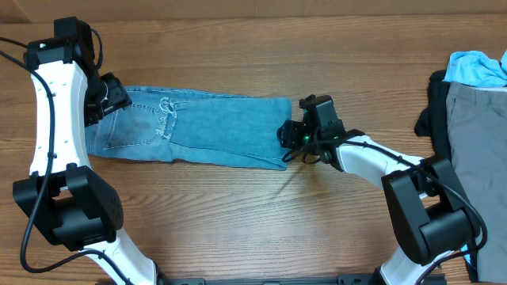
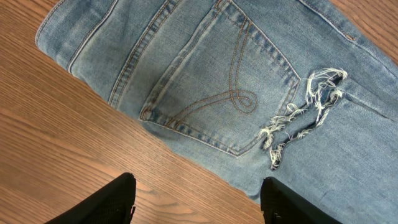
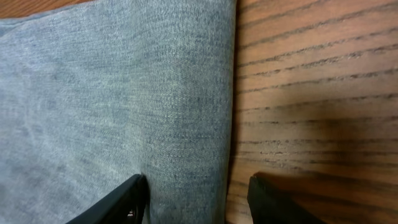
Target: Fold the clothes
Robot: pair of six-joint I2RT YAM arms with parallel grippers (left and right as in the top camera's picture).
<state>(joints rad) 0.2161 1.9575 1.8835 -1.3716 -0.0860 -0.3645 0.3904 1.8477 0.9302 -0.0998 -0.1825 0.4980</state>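
Fingers (image 2: 118, 200) apart — left gripper (image 2: 198, 200) at the jeans' (image 1: 210, 128) waist, right gripper (image 3: 196, 200) astride their folded edge, seemingly empty.

ROBOTICS TEST BENCH: A white-and-black left arm (image 1: 67, 111) and right arm (image 1: 372, 158), both machines rather than human limbs, stand mounted along the near edge of a wood-grain table (image 1: 238, 47), black cables (image 1: 52, 134) trailing over their casings. Faded jeans (image 1: 206, 131) lie folded on the tabletop, and grey, black and sky-blue garments (image 1: 475, 95) are heaped at its right edge. The room past the table is out of frame, so lab or workshop cannot be told apart.
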